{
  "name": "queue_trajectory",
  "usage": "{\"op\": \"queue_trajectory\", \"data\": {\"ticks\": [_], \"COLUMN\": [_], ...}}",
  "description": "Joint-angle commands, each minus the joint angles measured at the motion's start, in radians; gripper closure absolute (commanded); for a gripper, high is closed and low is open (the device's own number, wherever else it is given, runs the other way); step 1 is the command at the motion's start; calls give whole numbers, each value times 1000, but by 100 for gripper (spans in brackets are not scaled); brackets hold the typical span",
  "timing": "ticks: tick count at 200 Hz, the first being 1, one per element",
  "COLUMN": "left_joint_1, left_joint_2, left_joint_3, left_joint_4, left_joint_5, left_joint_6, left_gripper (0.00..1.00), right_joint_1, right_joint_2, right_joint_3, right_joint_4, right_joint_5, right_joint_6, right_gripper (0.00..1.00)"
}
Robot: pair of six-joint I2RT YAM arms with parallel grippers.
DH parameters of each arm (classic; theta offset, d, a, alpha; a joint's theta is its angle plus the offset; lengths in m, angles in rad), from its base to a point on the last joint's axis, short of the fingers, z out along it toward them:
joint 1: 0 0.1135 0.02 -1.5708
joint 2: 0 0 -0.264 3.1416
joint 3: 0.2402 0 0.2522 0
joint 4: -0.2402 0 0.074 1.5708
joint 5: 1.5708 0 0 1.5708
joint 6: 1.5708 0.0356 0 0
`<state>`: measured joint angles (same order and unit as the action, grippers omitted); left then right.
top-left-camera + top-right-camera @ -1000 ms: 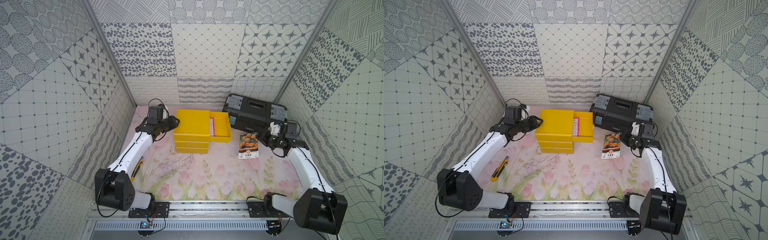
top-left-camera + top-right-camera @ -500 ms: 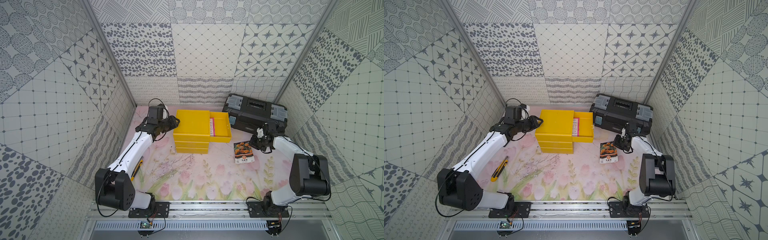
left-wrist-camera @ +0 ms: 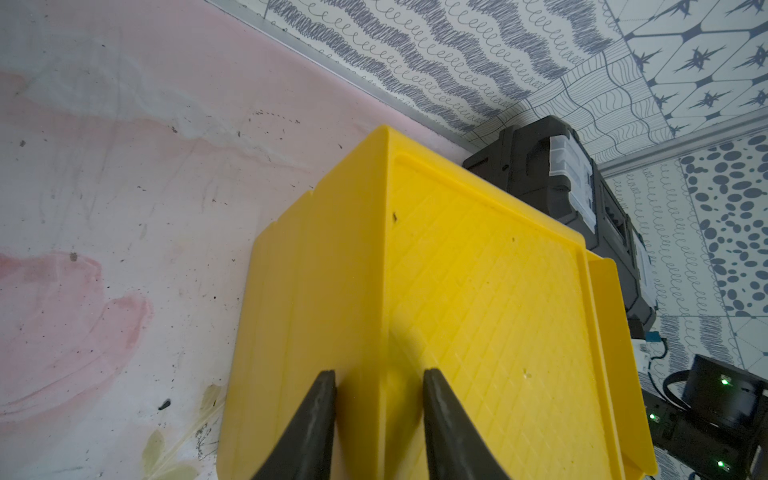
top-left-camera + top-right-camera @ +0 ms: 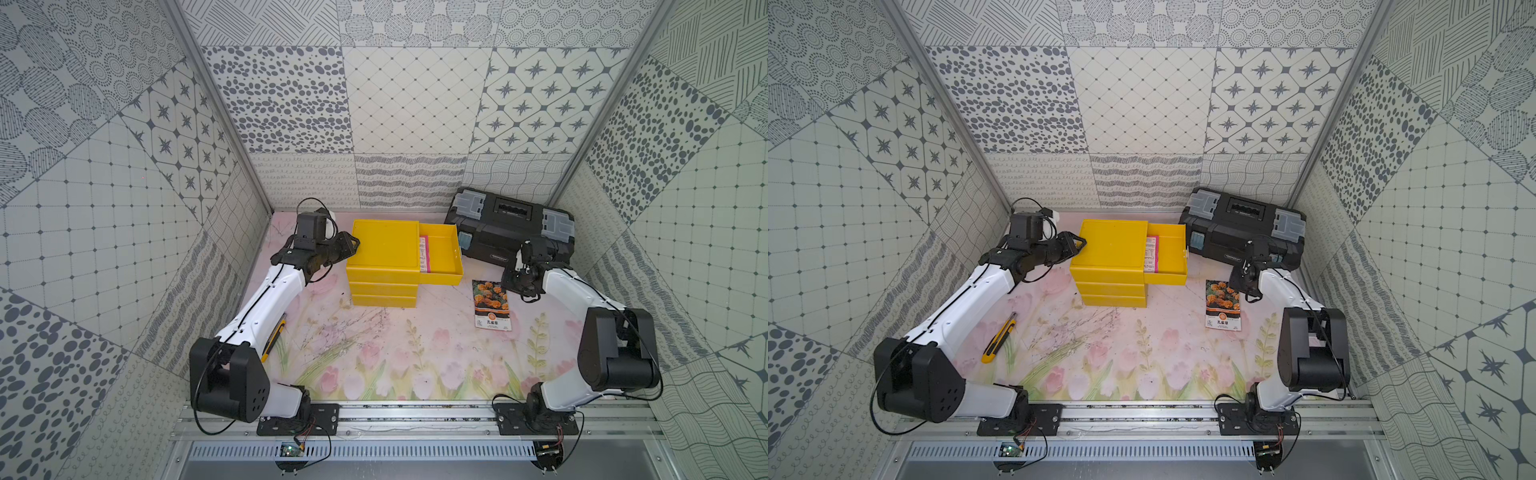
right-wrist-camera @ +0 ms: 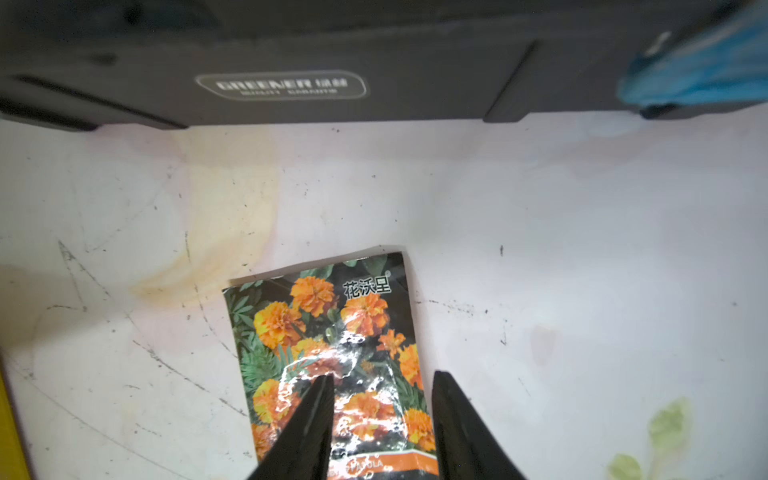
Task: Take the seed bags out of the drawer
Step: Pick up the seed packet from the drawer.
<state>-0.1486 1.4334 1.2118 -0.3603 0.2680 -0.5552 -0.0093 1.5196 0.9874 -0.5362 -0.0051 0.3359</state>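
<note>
Right wrist camera looks down at the marigold seed bag (image 5: 316, 316), which lies flat on the flower mat (image 5: 582, 249) with its shiny orange flowers facing up. The right gripper (image 5: 382, 376) is over the bag with its two black fingers spread apart. The bag shows in the gap between them and is not pinched. The black toolbox (image 5: 374, 50) sits close behind the bag, with a strip of bare mat between the two. In both top views this bag (image 4: 492, 305) (image 4: 1223, 305) is out on the mat, near the open drawer (image 4: 444, 249) but not touching it. The drawer is the top one of the yellow box (image 4: 384, 243) and is pulled out toward the toolbox. A pink seed bag (image 4: 424, 253) is inside the drawer at its inner end, partly hidden under the top of the box. I cannot tell if more bags lie under it. In the left wrist view the left gripper (image 3: 378, 372) is at the box's top edge, on the side away from the drawer. Its fingers are apart, one by the side wall and one over the top, with the edge between them. I cannot tell if they press on the box. A yellow knife (image 4: 999, 338) lies on the mat beside the left arm.
</note>
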Motion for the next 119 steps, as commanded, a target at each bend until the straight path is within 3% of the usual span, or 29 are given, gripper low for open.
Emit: {"op": "queue_trajectory", "data": {"ticks": [1,58,119], "left_joint_1": [-4,-3,-4], "left_joint_2": [15,9,-2], "left_joint_3": [-26,-32,-38], "left_joint_4": [-272,-275,-283], "left_joint_5": [64,59,44], "left_joint_6": [7,3,12], "left_gripper": [63,63,63], "right_joint_1": [19,187,458], "right_joint_2": [-127,-278,-145], "right_joint_3": [22,181,401], "right_joint_4": [17,-60,-86], "right_joint_5": [20,5,4], "right_joint_6": [10,49,98], "right_gripper": [51,48,58]}}
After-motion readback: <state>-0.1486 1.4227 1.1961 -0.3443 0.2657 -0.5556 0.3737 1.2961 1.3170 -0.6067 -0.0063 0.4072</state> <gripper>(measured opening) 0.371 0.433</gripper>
